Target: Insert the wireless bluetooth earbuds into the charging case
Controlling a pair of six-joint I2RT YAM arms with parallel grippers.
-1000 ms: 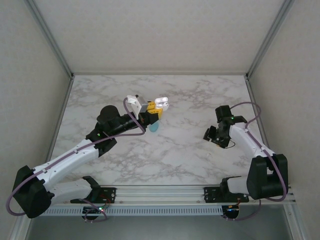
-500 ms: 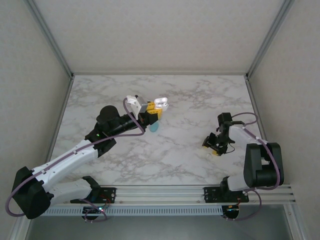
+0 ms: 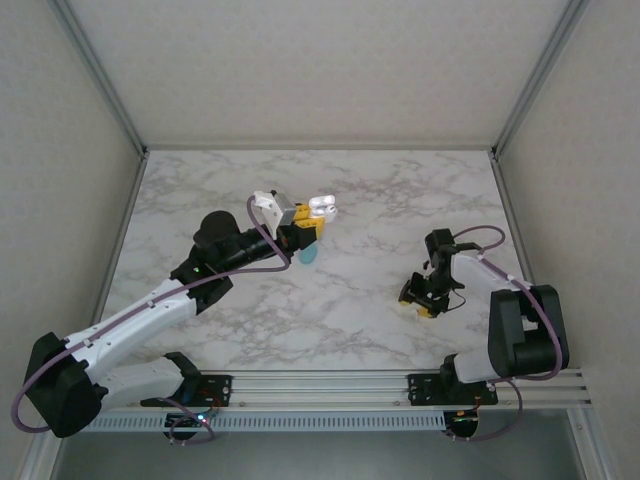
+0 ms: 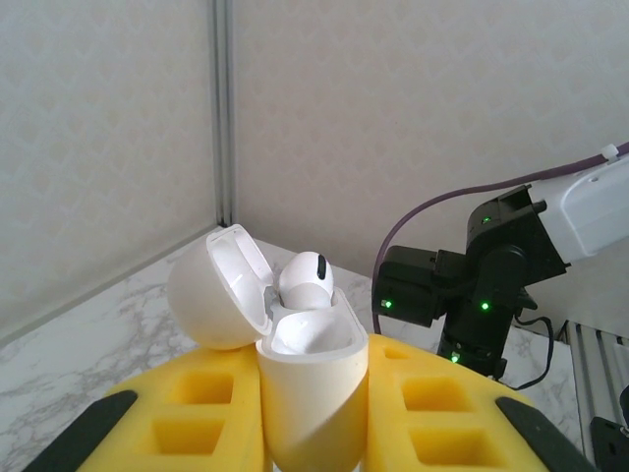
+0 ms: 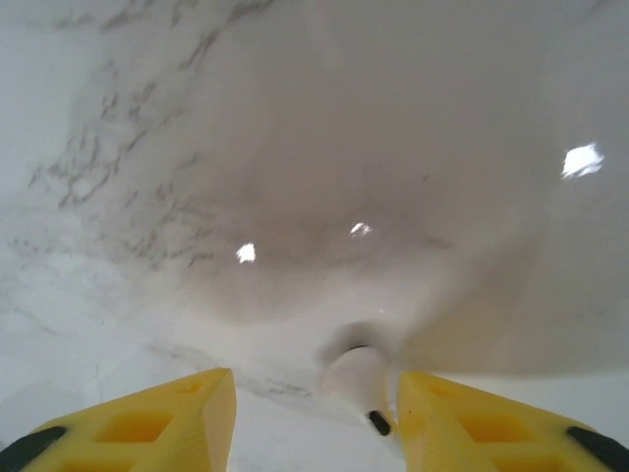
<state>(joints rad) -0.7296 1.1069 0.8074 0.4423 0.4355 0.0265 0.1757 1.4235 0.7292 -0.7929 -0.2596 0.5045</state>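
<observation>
My left gripper (image 3: 303,230) is shut on the white charging case (image 4: 313,393) and holds it upright above the table. The case's lid (image 4: 218,287) is swung open to the left. One white earbud (image 4: 305,279) sits in the case, its rounded head sticking up; the well beside it is bare. The case also shows from above (image 3: 322,207). My right gripper (image 5: 316,413) is down at the marble table, open. A second white earbud (image 5: 354,379) lies on the table between its yellow fingers (image 5: 491,423), close to the right one.
A small light-blue piece (image 3: 308,255) lies on the table just under my left gripper. The right arm (image 3: 500,290) is folded low near the table's right edge. Walls close the table in at the back and on both sides.
The right gripper has moved toward the near edge, dropped to the table and narrowed its jaws around the loose earbud. The left gripper and case have held still.
</observation>
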